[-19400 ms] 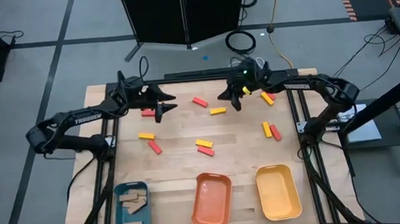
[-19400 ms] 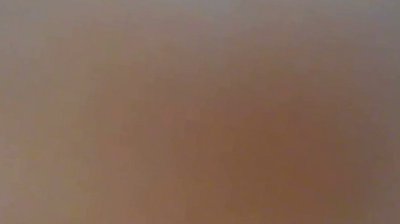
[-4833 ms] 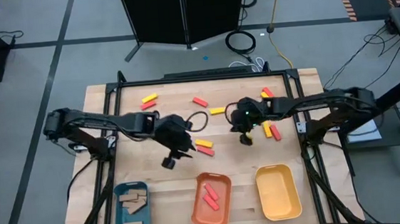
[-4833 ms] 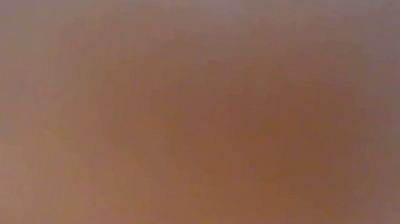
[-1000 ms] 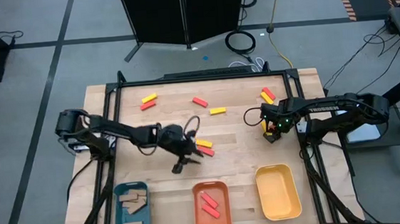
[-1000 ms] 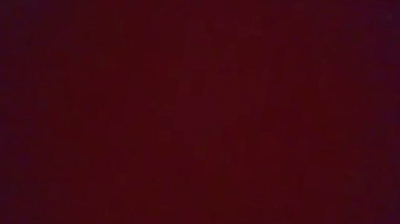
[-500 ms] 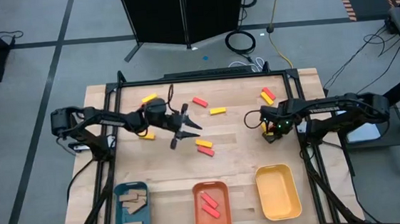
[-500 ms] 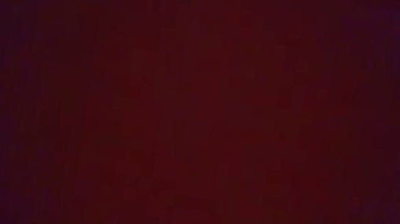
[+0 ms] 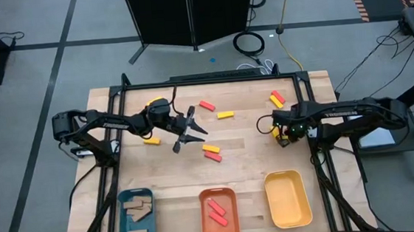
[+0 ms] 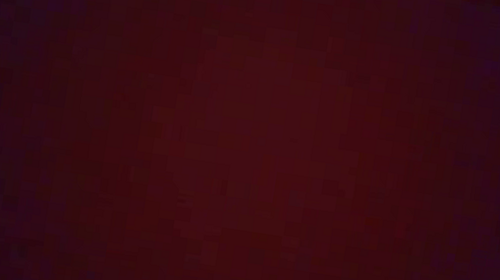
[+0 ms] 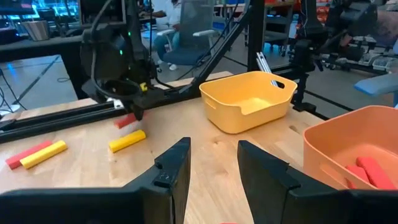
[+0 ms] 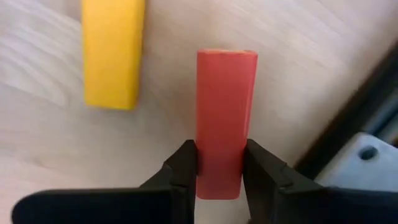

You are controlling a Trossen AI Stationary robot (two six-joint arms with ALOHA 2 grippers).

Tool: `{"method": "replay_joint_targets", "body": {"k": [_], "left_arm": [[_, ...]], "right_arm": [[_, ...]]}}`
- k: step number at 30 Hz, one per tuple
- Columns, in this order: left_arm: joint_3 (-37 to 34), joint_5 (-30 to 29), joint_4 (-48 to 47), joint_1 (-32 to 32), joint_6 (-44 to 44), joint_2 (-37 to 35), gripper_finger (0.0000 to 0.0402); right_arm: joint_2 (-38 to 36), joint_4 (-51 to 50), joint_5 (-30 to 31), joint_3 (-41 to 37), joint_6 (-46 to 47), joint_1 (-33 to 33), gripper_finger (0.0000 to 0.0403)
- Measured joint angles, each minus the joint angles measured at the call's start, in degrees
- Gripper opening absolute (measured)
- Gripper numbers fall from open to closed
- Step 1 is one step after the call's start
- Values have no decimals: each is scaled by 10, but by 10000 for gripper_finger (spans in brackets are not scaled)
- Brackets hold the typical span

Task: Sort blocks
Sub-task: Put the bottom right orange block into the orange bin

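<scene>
Right gripper clamped on red block at surface's three o'clock, likely for orange tray; left gripper apart, empty

Even, bright overhead light fills the high view, with soft short shadows under both arms on the pale wooden table. The low view is almost black, a dim dark-red haze. The right wrist view is close and slightly soft; the left wrist view's background blurs.

high: overhead, whole table | low: dark | wrists: close, level/downward | shared: tabletop
</scene>
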Motion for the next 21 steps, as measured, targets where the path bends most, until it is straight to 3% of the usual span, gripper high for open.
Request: {"method": "replay_joint_targets", "body": {"k": [12, 21], "left_arm": [[0, 1, 2, 0, -4, -5, 130], [0, 2, 14, -5, -84, -16, 130]], "right_arm": [[-5, -47, 78, 89, -30, 0, 73], [-6, 111, 90, 136, -167, 0, 74]]}}
